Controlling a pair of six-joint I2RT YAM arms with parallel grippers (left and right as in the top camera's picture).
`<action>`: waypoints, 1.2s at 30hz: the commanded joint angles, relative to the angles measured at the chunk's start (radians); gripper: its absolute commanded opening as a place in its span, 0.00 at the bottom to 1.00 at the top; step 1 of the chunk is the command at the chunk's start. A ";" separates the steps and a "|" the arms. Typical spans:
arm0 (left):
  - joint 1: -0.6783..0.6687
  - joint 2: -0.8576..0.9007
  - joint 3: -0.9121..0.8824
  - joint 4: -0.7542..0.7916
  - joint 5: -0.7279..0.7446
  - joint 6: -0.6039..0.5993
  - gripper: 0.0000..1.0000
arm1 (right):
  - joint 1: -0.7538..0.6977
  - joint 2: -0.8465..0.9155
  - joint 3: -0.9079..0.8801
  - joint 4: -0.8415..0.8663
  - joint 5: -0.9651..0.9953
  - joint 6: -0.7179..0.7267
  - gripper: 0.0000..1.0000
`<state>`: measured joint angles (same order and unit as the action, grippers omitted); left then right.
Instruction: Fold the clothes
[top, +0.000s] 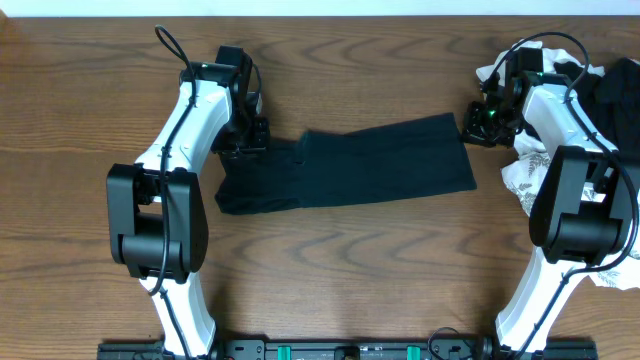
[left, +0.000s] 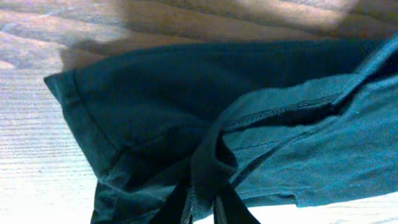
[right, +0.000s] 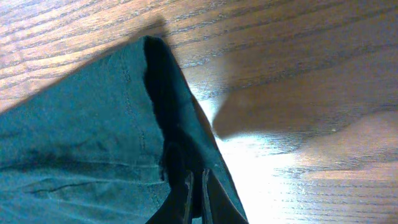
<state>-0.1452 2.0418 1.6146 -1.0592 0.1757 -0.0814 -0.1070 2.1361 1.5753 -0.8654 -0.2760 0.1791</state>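
Tabletop (top: 350, 260) of wood under black garment (top: 390, 160)

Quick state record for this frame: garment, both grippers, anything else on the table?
garment: plain black fabric garment, spread long across brown wooden table
left gripper: shut on the garment's left end
right gripper: shut on the garment's upper right corner
other: white leaf-print fabric and more black fabric heaped at table's right edge

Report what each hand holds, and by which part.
Both hold the black garment. The left hand pinches a raised fold near its left end. The right hand pinches the edge at its far right corner.
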 joint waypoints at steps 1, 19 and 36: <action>0.004 0.002 0.005 -0.014 -0.012 -0.006 0.14 | 0.003 -0.019 -0.001 0.003 0.011 0.008 0.08; 0.004 -0.002 0.000 -0.029 -0.013 0.012 0.06 | -0.023 -0.028 0.030 0.072 0.040 0.011 0.16; 0.004 -0.169 -0.001 0.206 -0.143 0.028 0.61 | -0.043 -0.098 0.067 0.046 0.040 0.006 0.33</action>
<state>-0.1452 1.8252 1.6150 -0.8585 0.0662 -0.0547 -0.1497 2.0556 1.6241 -0.8139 -0.2348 0.1860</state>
